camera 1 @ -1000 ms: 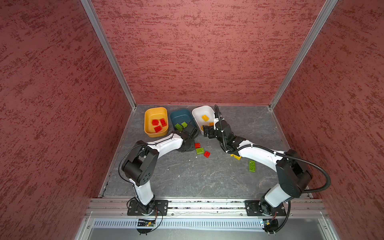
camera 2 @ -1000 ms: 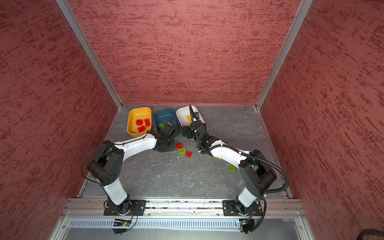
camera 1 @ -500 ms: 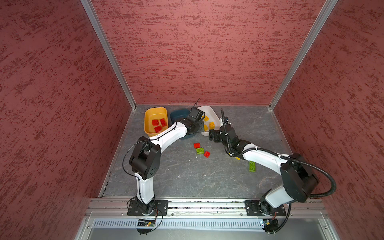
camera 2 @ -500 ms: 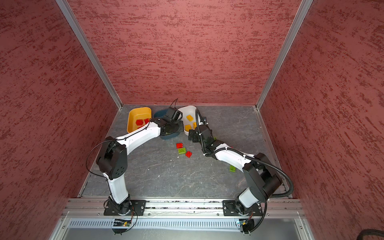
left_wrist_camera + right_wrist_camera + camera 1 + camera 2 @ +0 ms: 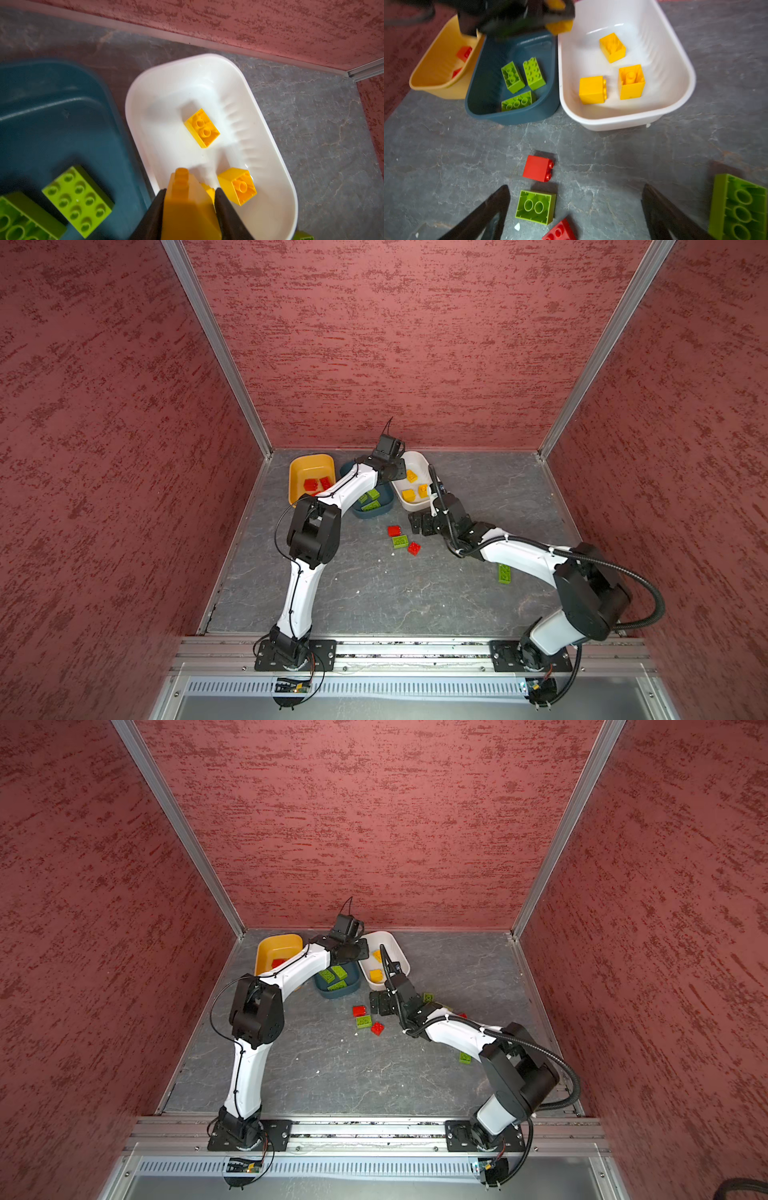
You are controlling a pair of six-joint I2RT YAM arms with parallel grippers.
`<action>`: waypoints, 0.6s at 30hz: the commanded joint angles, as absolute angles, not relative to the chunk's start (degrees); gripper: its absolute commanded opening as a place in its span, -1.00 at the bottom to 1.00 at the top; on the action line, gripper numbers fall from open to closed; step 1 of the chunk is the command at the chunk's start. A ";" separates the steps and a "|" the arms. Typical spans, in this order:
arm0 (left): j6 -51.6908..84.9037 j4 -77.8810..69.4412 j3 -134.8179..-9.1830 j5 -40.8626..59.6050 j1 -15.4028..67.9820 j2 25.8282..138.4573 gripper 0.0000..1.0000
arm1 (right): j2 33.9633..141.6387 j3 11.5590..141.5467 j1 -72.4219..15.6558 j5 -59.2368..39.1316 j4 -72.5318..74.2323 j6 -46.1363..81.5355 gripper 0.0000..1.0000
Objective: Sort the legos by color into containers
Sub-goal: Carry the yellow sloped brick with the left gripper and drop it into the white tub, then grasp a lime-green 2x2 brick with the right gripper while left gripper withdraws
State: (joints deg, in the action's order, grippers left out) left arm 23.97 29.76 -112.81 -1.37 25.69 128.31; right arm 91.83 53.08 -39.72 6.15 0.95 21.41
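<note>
- One yellow brick (image 5: 187,207) sits pinched in the left claw (image 5: 190,189) over the white tub (image 5: 417,456), three o'clock of the teal tub (image 5: 374,514)
- Right claw (image 5: 576,187) gapes wide, empty

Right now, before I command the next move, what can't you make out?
- Left wrist view: the yellow brick in the left gripper runs off the frame edge; clamped or loose, unclear.
- Both top views: the left arm covers part of the mustard tub; its red bricks cannot be counted.
- Right wrist view: the frame edge cuts off an oblong green brick.
</note>
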 commanded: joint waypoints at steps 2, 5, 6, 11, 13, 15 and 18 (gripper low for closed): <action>20.86 31.93 -120.62 1.79 24.60 131.69 0.07 | 95.05 55.98 -41.77 4.39 -0.15 20.87 0.98; 21.28 33.38 -123.12 2.53 23.94 132.47 0.34 | 97.12 56.98 -42.66 4.16 -0.31 21.36 0.98; 21.72 33.57 -123.06 3.18 23.67 132.22 0.39 | 97.72 57.40 -42.99 4.04 -0.50 21.36 0.98; 22.61 31.28 -117.00 6.15 23.12 126.21 0.60 | 100.49 59.31 -44.81 3.98 -2.38 20.23 0.96; 22.68 29.57 -112.73 6.04 22.98 122.39 0.74 | 101.55 60.24 -45.73 5.14 -3.39 20.04 0.93; 22.76 28.36 -108.60 5.50 22.64 118.96 0.83 | 102.63 61.06 -46.46 6.57 -4.15 20.25 0.89; 23.32 27.49 -103.03 4.26 21.38 114.19 0.95 | 104.78 62.73 -47.00 6.14 -5.69 20.30 0.81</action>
